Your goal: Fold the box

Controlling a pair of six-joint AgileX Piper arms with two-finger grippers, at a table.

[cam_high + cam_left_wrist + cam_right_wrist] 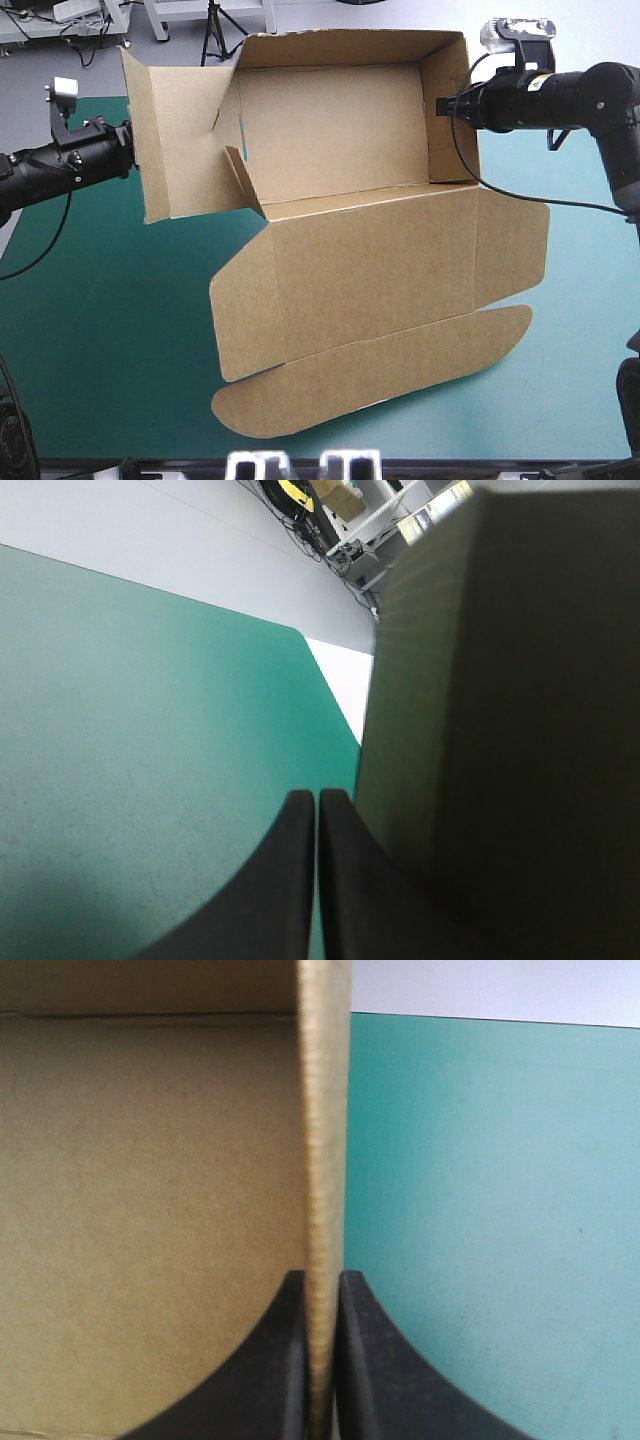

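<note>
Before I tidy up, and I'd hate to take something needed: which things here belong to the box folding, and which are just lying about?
In the job: box, walls partly raised; right gripper, fingers shut on its wall; left gripper, fingers shut beside its left flap.
Lying about: just the teal-green cover under it.

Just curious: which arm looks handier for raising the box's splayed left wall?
Left, probably: the left gripper sits shut beside that left wall, while the right gripper is busy pinching the right wall.
</note>
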